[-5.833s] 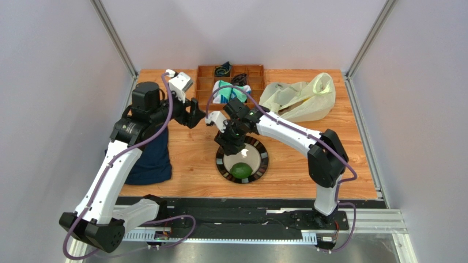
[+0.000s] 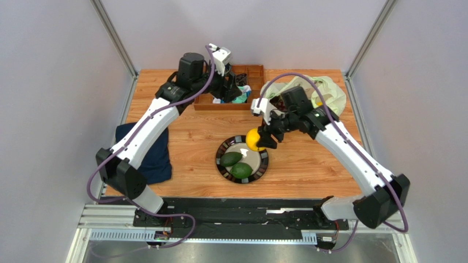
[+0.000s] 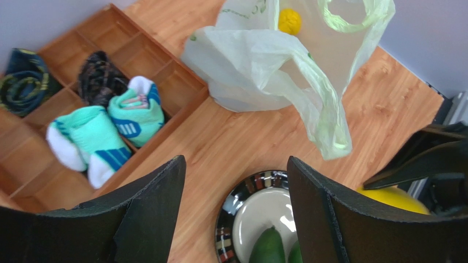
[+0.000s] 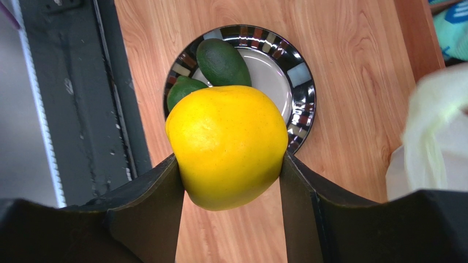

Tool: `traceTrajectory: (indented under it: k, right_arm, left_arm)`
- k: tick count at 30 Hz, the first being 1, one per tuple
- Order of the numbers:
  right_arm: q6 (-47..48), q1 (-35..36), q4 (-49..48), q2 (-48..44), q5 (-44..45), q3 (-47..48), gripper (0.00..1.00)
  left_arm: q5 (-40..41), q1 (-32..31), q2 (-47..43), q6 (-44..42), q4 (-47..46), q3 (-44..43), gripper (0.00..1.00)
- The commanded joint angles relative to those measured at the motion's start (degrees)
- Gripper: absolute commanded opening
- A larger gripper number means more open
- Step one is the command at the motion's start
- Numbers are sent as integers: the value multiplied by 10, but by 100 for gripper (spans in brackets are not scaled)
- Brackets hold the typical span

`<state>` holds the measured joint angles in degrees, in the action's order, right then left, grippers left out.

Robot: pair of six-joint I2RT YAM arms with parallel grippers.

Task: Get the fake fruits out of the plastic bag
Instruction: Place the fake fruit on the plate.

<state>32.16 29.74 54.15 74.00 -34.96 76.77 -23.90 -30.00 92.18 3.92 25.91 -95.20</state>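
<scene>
— Where is the top camera looking from?
— It is looking down from high behind the near edge, taking in the whole surface (image 2: 307,164).
— And the wrist cameras?
— They are peering closely down past the left pincer (image 3: 235,164) and right pincer (image 4: 229,159); all three are sharing the plate (image 3: 221,230).

From my station I see the wooden bench (image 2: 307,170) carrying four things directly. A plate (image 2: 264,162) with a dark patterned rim sits near the front middle. A wooden compartment tray (image 2: 256,71) stands at the far edge, with the crumpled plastic bag (image 2: 333,92) near it on the right. A dark navy cloth (image 2: 156,159) lies at the left side.
</scene>
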Motion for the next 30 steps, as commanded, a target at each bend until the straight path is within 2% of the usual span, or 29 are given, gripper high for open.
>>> traceTrajectory:
  k: [1, 6, 10, 21, 23, 24, 25, 27, 30]
  right_arm:
    - [119, 34, -60, 79, 36, 18, 28]
    - [267, 57, -119, 175, 82, 26, 28]
    - [318, 63, -144, 236, 103, 43, 28]
    - [352, 118, -210, 314, 139, 23, 34]
    - [343, 118, -230, 314, 144, 15, 43]
    - [342, 118, -240, 312, 150, 2, 57]
    - [343, 118, -249, 309, 154, -2, 63]
    - [340, 116, -251, 295, 149, -12, 100]
    - [324, 106, -242, 261, 126, -6, 100]
  left_arm:
    - [18, -3, -64, -23, 0, 37, 77]
    - [7, -3, -117, -37, 7, 87, 76]
    - [5, -2, -139, -38, 5, 113, 76]
    - [-11, 8, -140, -33, -8, 133, 76]
    - [-10, 8, -133, -32, -6, 123, 76]
    - [-9, 9, -131, -31, -6, 119, 76]
    - [-8, 9, -129, -32, -5, 114, 76]
    - [-8, 13, -120, -35, -2, 94, 76]
    - [-6, 24, -103, -38, 6, 56, 77]
